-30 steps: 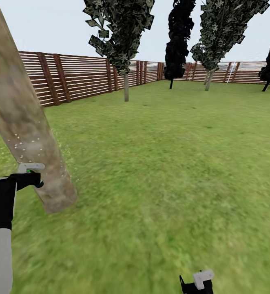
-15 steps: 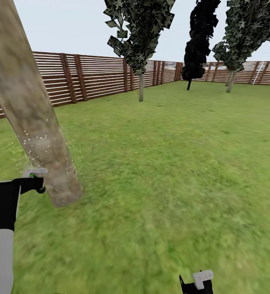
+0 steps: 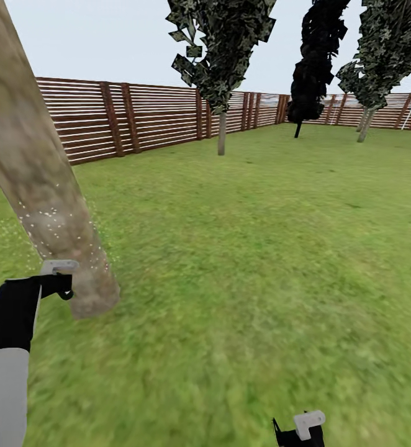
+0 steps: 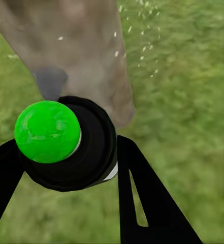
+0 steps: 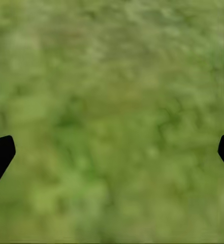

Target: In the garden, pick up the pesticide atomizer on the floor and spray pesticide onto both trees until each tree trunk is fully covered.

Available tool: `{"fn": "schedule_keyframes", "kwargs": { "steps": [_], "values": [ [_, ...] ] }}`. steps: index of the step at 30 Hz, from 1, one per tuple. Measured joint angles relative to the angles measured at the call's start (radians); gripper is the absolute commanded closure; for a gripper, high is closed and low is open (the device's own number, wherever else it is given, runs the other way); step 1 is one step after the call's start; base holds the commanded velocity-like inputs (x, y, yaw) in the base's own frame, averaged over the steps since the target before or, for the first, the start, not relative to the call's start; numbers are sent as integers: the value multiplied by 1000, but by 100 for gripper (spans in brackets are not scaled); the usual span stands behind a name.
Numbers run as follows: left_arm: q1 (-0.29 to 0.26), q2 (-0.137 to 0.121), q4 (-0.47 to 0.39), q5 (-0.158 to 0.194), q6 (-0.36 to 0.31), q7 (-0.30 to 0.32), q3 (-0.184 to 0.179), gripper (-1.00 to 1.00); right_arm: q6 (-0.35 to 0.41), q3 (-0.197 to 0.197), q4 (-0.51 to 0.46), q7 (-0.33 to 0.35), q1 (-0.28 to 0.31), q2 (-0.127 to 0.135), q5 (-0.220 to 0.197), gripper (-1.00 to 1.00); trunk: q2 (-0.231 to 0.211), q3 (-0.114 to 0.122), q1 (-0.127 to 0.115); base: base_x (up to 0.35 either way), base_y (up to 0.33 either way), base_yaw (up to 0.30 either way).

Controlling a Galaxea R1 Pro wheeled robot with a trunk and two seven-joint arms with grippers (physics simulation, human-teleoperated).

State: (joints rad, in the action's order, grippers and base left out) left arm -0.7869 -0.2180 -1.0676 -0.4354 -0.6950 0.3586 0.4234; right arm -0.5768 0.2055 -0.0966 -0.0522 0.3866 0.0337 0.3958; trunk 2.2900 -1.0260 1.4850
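My left gripper [image 4: 66, 168] is shut on the pesticide atomizer [image 4: 86, 152], a black round bottle that here shows a bright green top [image 4: 46, 131]. It points at the foot of a thick, pale mottled tree trunk [image 4: 91, 56]. In the head view that tree trunk [image 3: 38, 180] leans across the left side, speckled with white spray droplets low down, and the left gripper [image 3: 61, 280] hangs right beside its base. My right gripper [image 5: 112, 152] is open over bare grass, with nothing between its fingers, and sits low at the picture's edge [image 3: 300, 428].
Green lawn [image 3: 249, 248] stretches ahead to a brown slatted fence [image 3: 143, 115]. A second tree with a pale trunk [image 3: 221, 133] stands near the fence. A dark narrow tree [image 3: 317, 62] and another leafy tree [image 3: 385, 49] stand farther right.
The head view has swung left, so the distant trees and fence sit further right. The left gripper stays by the trunk's base, and the droplets on the trunk now sit slightly differently.
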Motion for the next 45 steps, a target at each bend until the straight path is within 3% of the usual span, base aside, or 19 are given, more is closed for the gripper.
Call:
{"fn": "schedule_keyframes", "kwargs": {
  "steps": [7,12,15,17,19,25,31,45],
  "values": [
    [0,-2,6,-3,-1,-3,2,100,0,0,0,0,0,0,0,-100,0,0,0,1,-269,145],
    [26,-16,50,-1,5,-92,23,100,0,0,0,0,0,0,0,-100,0,0,0,25,-269,277],
    [30,-4,76,5,8,-103,16,100,0,0,0,0,0,0,0,-100,0,0,0,153,-247,278],
    [27,30,80,13,4,-106,3,100,0,0,0,0,0,0,0,-100,0,0,0,238,-184,278],
    [26,37,81,3,5,-107,1,100,0,0,0,0,0,0,0,-100,0,0,0,274,-149,278],
    [29,6,93,-2,9,-109,37,100,0,0,0,0,0,0,0,-100,0,0,0,291,-128,230],
    [29,22,93,3,7,-131,30,100,0,0,0,0,0,0,0,-100,0,0,0,223,-190,7],
    [29,21,92,0,7,-143,31,100,0,0,0,0,0,0,0,-100,0,0,0,23,-268,53]
  ]
}}
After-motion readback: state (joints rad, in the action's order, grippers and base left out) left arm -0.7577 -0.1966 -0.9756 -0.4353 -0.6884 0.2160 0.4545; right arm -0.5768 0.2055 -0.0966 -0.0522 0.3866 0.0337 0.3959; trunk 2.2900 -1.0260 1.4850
